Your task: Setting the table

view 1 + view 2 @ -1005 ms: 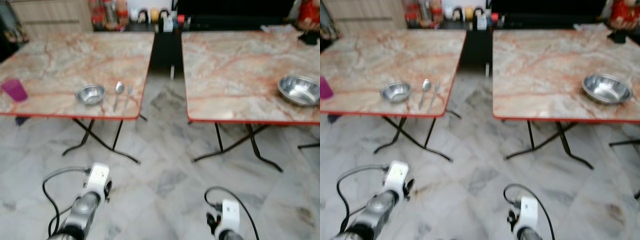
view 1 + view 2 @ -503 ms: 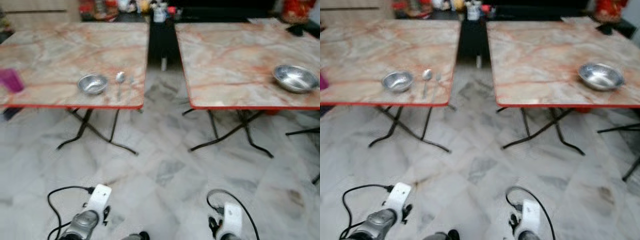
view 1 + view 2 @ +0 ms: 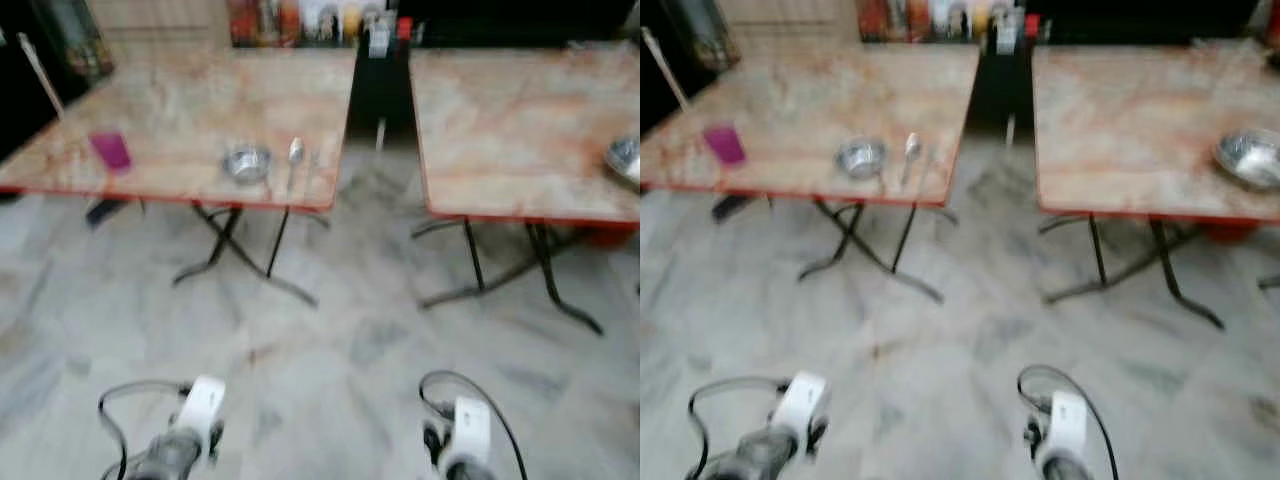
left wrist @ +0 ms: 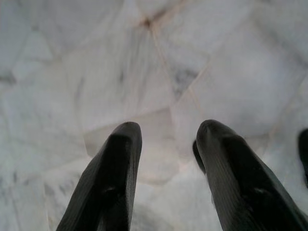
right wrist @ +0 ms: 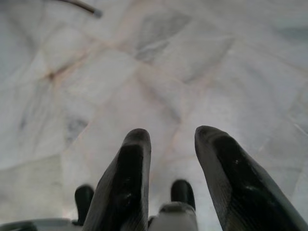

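Both grippers are held low over the marble floor (image 3: 330,340), the left gripper (image 4: 166,137) and the right gripper (image 5: 168,139) each with fingers spread apart and nothing between them. On the left table (image 3: 180,110), a small steel bowl (image 3: 246,163) is set near the front edge toward the right corner, with a spoon (image 3: 294,158) and a fork (image 3: 310,168) laid just beside it. A purple cup (image 3: 110,150) is seen toward the left edge. A larger steel bowl (image 3: 1248,157) is placed near the right table's (image 3: 1120,110) front edge.

Head views soft with motion blur, even indoor light, wrist views sharper
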You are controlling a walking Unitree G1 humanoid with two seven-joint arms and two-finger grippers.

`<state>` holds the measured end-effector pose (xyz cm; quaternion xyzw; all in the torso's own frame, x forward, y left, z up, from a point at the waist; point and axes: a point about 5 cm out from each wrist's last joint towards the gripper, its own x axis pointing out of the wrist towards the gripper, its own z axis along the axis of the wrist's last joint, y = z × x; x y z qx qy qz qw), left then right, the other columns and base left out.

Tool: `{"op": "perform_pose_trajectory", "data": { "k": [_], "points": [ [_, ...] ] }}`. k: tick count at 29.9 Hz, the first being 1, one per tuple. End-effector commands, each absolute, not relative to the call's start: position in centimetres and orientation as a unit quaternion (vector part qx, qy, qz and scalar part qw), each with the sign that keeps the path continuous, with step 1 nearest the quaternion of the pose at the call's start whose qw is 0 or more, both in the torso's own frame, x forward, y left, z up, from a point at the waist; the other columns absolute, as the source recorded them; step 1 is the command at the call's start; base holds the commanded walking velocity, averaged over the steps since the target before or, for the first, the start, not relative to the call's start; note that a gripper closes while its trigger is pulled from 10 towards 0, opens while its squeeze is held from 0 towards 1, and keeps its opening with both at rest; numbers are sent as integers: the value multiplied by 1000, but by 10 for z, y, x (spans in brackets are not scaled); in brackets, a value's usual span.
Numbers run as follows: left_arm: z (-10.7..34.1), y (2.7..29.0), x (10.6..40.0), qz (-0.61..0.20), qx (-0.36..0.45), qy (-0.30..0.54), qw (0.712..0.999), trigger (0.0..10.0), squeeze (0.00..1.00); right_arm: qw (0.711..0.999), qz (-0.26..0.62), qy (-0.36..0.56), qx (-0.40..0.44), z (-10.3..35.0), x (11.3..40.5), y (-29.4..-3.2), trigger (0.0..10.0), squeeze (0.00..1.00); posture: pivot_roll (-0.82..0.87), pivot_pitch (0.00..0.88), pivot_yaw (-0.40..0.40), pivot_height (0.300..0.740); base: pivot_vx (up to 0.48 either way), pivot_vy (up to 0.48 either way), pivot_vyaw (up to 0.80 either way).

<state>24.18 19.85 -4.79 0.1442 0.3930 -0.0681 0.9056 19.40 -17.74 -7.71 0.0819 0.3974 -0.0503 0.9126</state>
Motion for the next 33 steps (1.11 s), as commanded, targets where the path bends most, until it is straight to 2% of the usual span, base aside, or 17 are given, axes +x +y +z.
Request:
{"op": "perform_pose_trajectory", "data": {
  "k": [1,3,22,33],
  "points": [
    [-50,199,240,-66,146,402,902,10000,0,914,-50,395,76,-76,195,-179,10000,0,-3,94,8,740,311,0,800],
    [-50,199,239,-63,142,403,902,10000,0,914,-50,395,77,-76,195,-179,10000,0,-3,90,6,740,311,0,800],
    [-56,195,231,-74,135,409,899,10000,0,904,-70,413,85,-84,177,-186,10000,0,-9,90,10,740,366,0,0],
    [-58,192,228,-74,126,412,899,10000,0,902,-79,416,80,-83,178,-197,10000,0,-30,53,-11,740,323,0,-105]
  ]
}}
